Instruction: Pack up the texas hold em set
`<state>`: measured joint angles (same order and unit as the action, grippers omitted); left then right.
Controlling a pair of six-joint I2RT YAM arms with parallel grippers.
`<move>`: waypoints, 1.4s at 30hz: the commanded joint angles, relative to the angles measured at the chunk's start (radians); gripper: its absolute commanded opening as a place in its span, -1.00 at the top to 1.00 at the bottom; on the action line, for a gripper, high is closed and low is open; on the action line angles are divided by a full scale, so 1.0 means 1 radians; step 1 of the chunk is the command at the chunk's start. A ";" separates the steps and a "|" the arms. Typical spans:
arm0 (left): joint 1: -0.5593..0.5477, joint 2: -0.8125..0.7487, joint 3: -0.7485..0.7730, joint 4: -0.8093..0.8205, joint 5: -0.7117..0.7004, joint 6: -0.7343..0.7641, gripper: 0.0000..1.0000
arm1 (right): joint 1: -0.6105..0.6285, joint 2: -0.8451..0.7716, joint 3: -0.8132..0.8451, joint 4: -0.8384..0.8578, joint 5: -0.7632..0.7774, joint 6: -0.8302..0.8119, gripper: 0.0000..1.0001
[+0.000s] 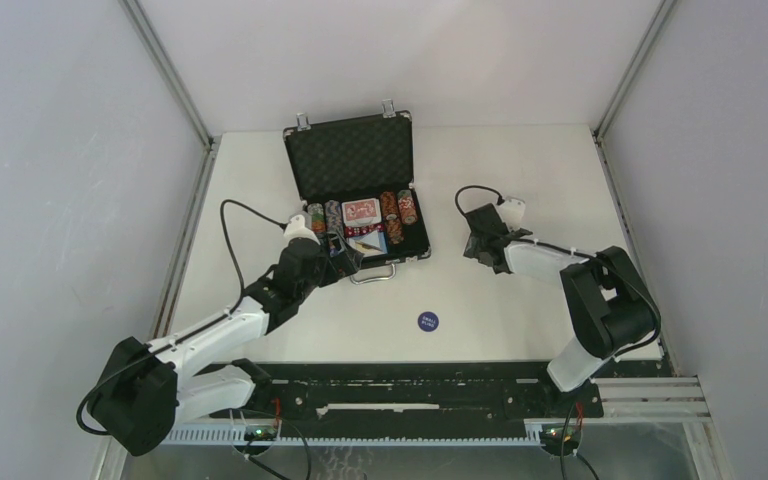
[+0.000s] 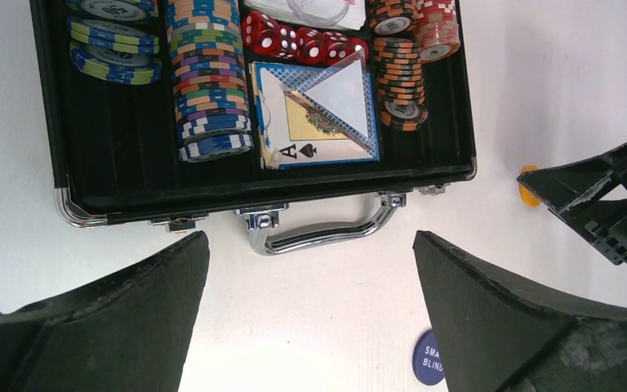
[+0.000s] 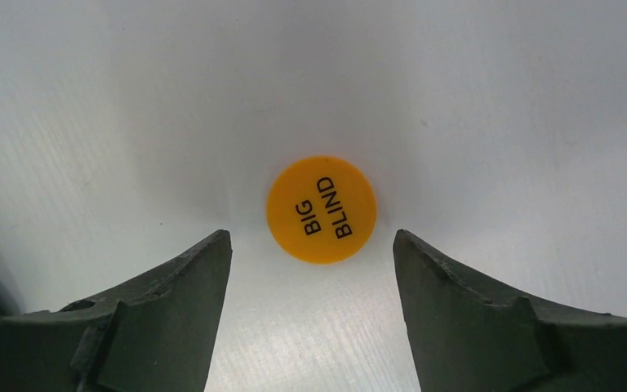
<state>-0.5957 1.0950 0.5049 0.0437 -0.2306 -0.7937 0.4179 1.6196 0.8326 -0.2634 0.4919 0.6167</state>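
Note:
The black briefcase [image 1: 352, 157] lies open at the table's middle back, lid raised, chrome handle [image 2: 326, 233] toward me. Inside are rows of striped chips [image 2: 208, 82], red dice [image 2: 302, 42], a blue card deck [image 2: 318, 114] and a red deck [image 1: 360, 211]. My left gripper [image 2: 310, 245] hangs open just in front of the handle, holding nothing. An orange "BIG BLIND" disc [image 3: 321, 209] lies flat on the table right of the case. My right gripper [image 3: 312, 241] is open low over it, fingertips on either side of its near edge, not touching. A blue "SMALL BLIND" disc [image 1: 428, 321] lies nearer me.
White walls with metal posts enclose the white table [image 1: 520, 190] on three sides. In the left wrist view the right gripper [image 2: 612, 204] shows beside the orange disc [image 2: 527, 186], right of the case. A black rail [image 1: 410, 375] with the arm bases runs along the near edge.

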 commanded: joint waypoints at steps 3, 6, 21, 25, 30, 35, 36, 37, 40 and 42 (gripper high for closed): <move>-0.005 0.005 0.022 0.040 0.012 0.011 -1.00 | 0.013 -0.055 0.002 0.011 -0.032 0.017 -0.63; -0.004 0.004 0.021 0.041 0.016 0.010 -1.00 | -0.010 -0.053 0.006 0.006 -0.061 0.036 -0.63; -0.004 -0.015 0.018 0.038 0.011 0.011 -1.00 | -0.058 0.087 0.138 -0.112 -0.119 0.075 -0.46; -0.004 -0.013 0.021 0.038 0.015 0.011 -1.00 | -0.059 0.088 0.139 -0.124 -0.126 0.074 -0.42; -0.004 -0.014 0.020 0.038 0.019 0.009 -1.00 | -0.059 0.094 0.139 -0.129 -0.139 0.056 -0.25; -0.004 -0.016 0.018 0.038 0.016 0.010 -1.00 | -0.059 0.095 0.138 -0.128 -0.143 0.052 -0.21; -0.005 -0.017 0.019 0.038 0.017 0.010 -1.00 | -0.059 0.094 0.138 -0.128 -0.142 0.051 -0.21; -0.005 -0.016 0.018 0.038 0.017 0.010 -1.00 | -0.057 0.093 0.138 -0.128 -0.143 0.051 -0.21; -0.004 -0.014 0.020 0.038 0.016 0.010 -1.00 | -0.045 0.082 0.138 -0.126 -0.126 0.049 -0.20; -0.004 -0.015 0.021 0.038 0.016 0.010 -1.00 | -0.033 0.071 0.138 -0.124 -0.108 0.046 -0.20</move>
<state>-0.5957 1.0988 0.5049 0.0437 -0.2237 -0.7937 0.3653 1.7035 0.9459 -0.3721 0.3817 0.6678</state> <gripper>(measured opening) 0.998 0.606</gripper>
